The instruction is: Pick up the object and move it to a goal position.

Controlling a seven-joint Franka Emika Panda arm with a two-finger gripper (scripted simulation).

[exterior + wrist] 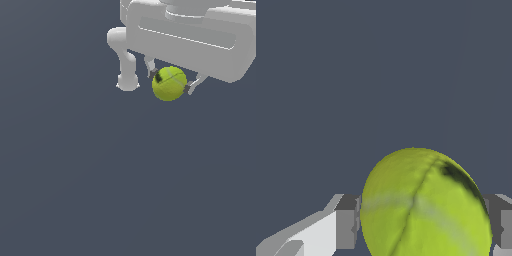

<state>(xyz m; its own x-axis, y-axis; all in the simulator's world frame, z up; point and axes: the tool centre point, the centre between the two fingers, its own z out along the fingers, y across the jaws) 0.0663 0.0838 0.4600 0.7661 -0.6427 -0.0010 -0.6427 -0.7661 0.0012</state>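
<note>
The yellow-green ball [169, 83] with thin seam lines sits between the two fingers of my white gripper [170, 83], near the top of the exterior view. The fingers press on both of its sides, so the gripper is shut on it. The gripper body [190, 37] is right above the ball. In the wrist view the ball [423, 207] fills the space between the grey finger pads [346, 222]. I cannot tell from these views whether the ball rests on the dark surface or hangs above it.
The white arm link [125, 62] stands just to the exterior view's left of the ball. A flat dark grey surface [100, 175] fills everything else in both views. No goal marker shows.
</note>
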